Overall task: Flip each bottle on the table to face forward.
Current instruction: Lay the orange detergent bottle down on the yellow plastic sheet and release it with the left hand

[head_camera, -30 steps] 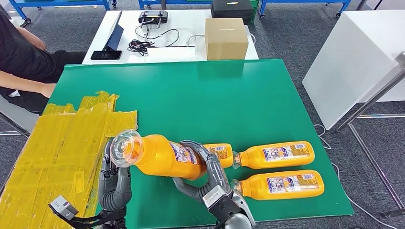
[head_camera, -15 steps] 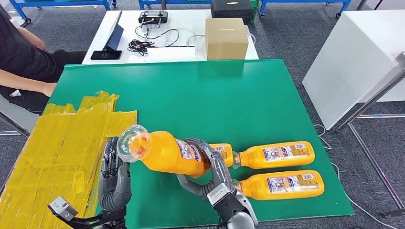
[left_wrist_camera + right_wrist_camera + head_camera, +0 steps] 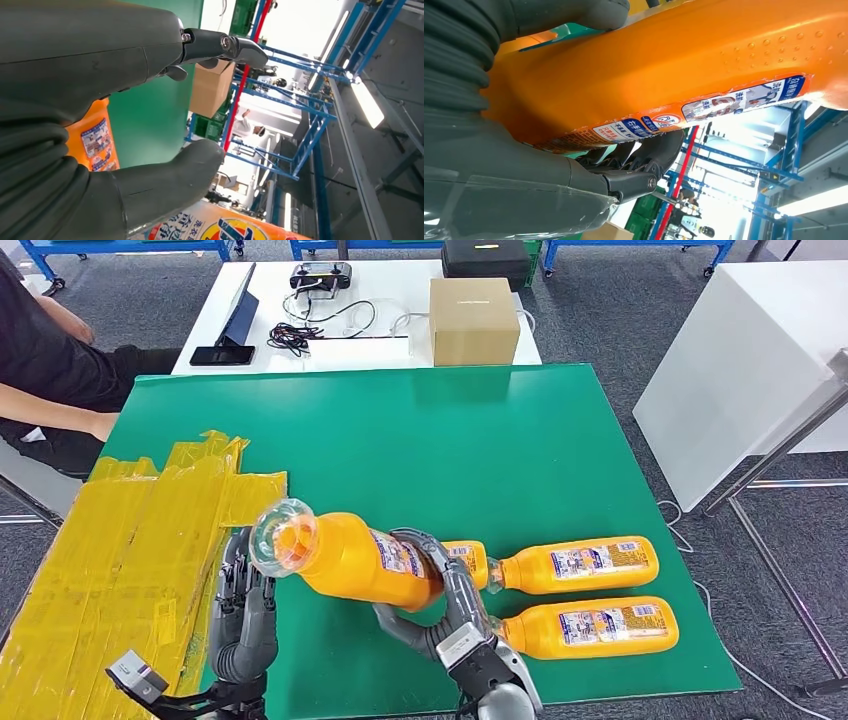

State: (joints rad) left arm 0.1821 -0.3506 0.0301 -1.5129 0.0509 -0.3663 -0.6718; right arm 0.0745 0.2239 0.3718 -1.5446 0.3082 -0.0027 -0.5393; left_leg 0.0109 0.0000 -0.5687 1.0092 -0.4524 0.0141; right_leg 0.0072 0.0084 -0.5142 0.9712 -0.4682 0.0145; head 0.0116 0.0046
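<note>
While a seated person (image 3: 45,360) waits at the far left corner, the green-topped surface (image 3: 420,450) carries a wide patch of crinkled yellow tape sheets (image 3: 120,560) along its left side. Beyond its far edge stands a white table (image 3: 300,300) with a brown cardboard box (image 3: 474,320), a black phone (image 3: 221,355), a tangle of black cables (image 3: 295,335) and a black controller (image 3: 320,277). A white cabinet (image 3: 740,370) stands off to the right.

Four orange plastic bottles show. One orange bottle with a clear cap (image 3: 345,557) is held off the surface near its front edge, its long axis running left to right and tilted, the clear cap raised and facing left toward the camera. The right robot hand (image 3: 440,590) is wrapped round its labelled middle. The left robot hand (image 3: 245,605) stands just below the raised cap, fingers (image 3: 235,45) apart and holding nothing. Two labelled orange bottles (image 3: 575,565) lie flat to the right, one behind the other, long axes left to right, necks pointing left. A partly hidden orange bottle (image 3: 465,562) lies behind the right robot hand, just left of the rear one.
</note>
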